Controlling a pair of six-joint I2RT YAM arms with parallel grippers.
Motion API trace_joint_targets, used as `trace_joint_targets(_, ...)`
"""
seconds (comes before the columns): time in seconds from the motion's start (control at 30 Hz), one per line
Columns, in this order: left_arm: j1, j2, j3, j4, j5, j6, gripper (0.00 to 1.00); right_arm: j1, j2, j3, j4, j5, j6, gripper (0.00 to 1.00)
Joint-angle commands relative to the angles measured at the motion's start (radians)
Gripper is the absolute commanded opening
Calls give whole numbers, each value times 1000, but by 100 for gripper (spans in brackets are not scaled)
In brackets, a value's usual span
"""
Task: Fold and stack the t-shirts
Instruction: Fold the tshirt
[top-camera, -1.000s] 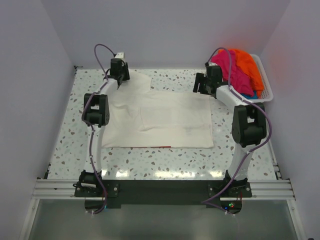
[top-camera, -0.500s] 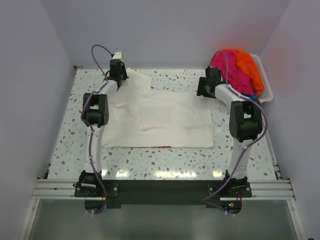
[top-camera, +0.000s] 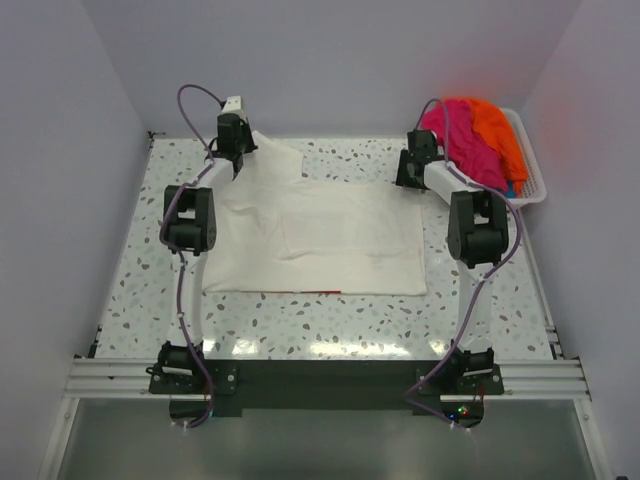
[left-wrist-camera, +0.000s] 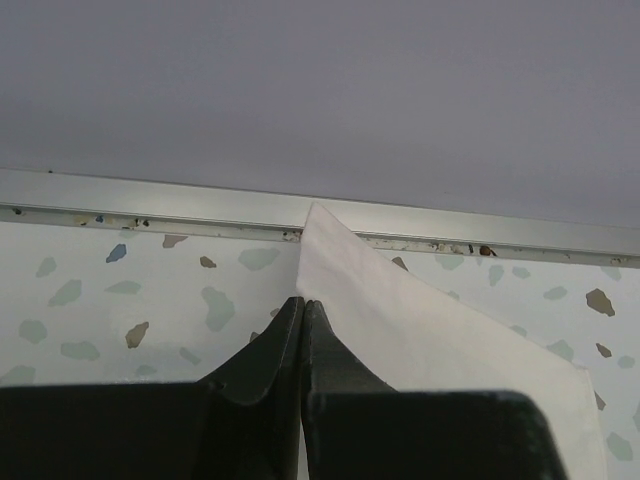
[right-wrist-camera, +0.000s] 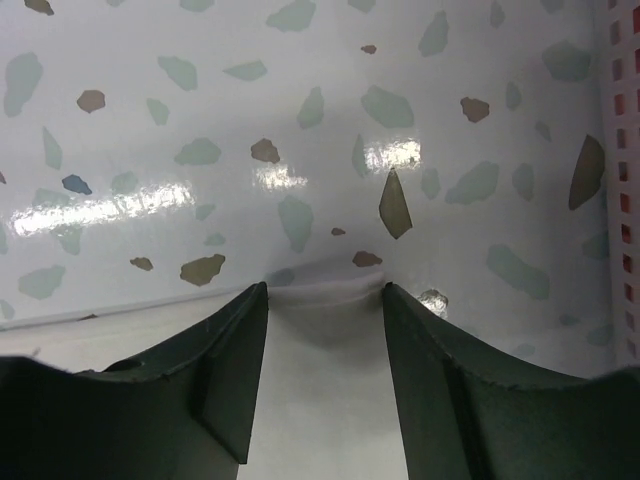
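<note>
The left arm has risen a little, and the left pincer has closed: it now pinches the far left corner of the cream t-shirt, which lies spread flat mid-bench. The right pincer stands apart, straddling the shirt's far right edge. Rightmost, pink and orange t-shirts heap in the basket.

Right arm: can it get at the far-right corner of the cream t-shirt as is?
Probably yes. The right gripper straddles the far edge of the cream t-shirt, jaws open on either side, with nothing else between them. The basket sits off to the side, apart from the fingers.
</note>
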Motion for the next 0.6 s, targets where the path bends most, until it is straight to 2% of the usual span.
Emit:
trace_joint_targets(0.0,8,-86,-5,82,19,-16,0,-7,26,63,-34,45,-16,53)
trace_joint_targets(0.1,11,-90,-5,87,19,-17,0,-7,23,72,-45,37,-12,45)
trace_joint_targets(0.23,17,-100,3,98,33,-33,0,-5,19,74,-45,34,-10,25)
trace_joint_targets(0.27,17,-103,6,98,36,-34,0,-7,20,74,-47,34,-9,17)
trace_joint_targets(0.33,20,-106,12,98,44,-39,0,-7,14,74,-48,32,-8,10)
trace_joint_targets(0.37,20,-113,12,98,44,-42,0,-7,11,74,-47,35,-7,3)
trace_joint_targets(0.57,28,-169,-28,99,65,-60,0,-7,-75,7,1,60,10,0)
